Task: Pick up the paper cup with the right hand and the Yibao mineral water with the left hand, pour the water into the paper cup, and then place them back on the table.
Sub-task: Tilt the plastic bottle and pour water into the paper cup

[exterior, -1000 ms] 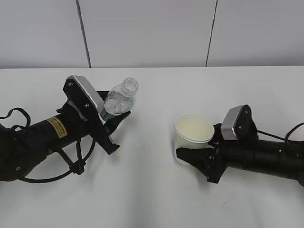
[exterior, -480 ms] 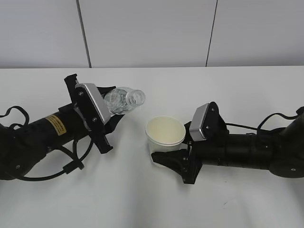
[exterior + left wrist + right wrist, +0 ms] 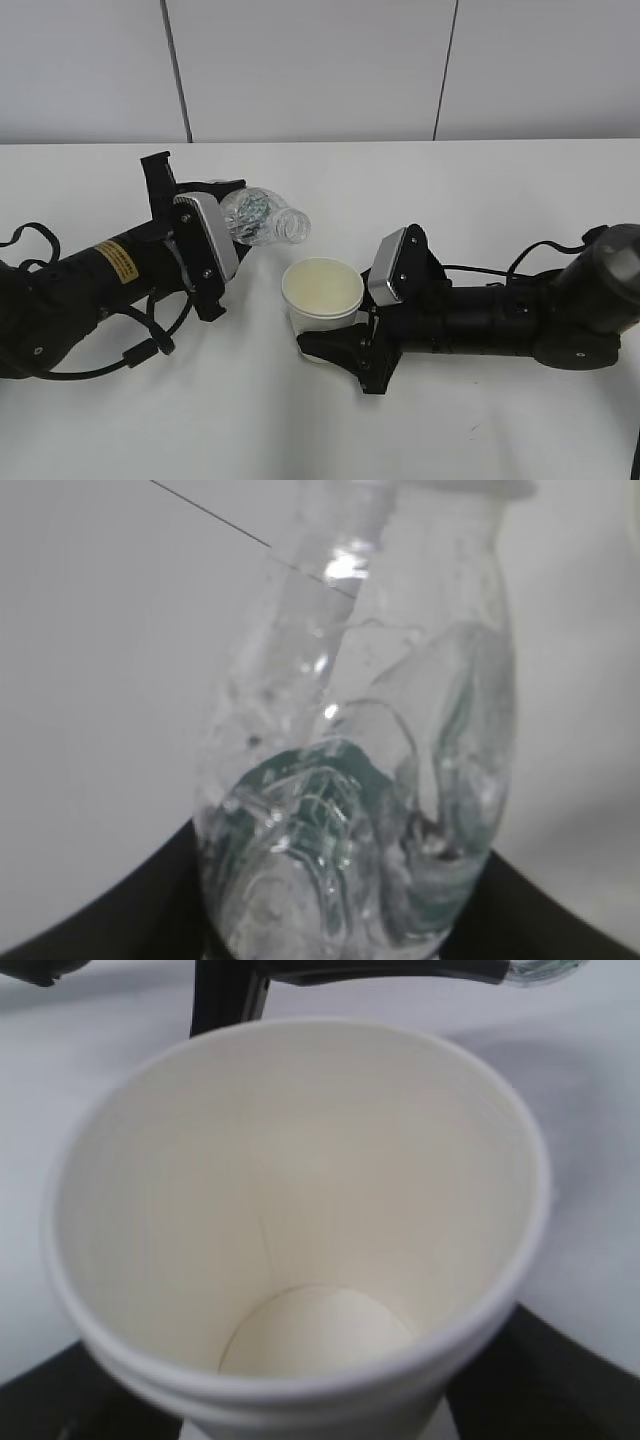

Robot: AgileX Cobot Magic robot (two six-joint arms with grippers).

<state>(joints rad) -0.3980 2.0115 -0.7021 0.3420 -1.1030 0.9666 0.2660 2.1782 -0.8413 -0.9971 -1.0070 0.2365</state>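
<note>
The water bottle (image 3: pixel 262 216) lies tipped almost on its side above the white surface (image 3: pixel 330 440), left of the middle, its open neck pointing right and slightly down toward the paper cup (image 3: pixel 322 297). The left tool (image 3: pixel 215 222) is clamped around the bottle's lower body, a black finger showing on either side of it. In the left wrist view the clear ribbed bottle (image 3: pixel 360 760) fills the picture, the green of its label showing through the plastic, with the black of the tool at both lower corners.

The cup stands upright just right of and nearer than the bottle's mouth, apart from it. The right tool (image 3: pixel 335 345) grips the cup low on its wall, its black fingers closed on either side. In the right wrist view the cup (image 3: pixel 300 1220) is seen from above, cream inside with a round bottom; no water can be made out in it.

The left arm (image 3: pixel 90 290), with its yellow sticker, reaches in from the left edge. The right arm (image 3: pixel 500 320) reaches in from the right, low over the surface.
</note>
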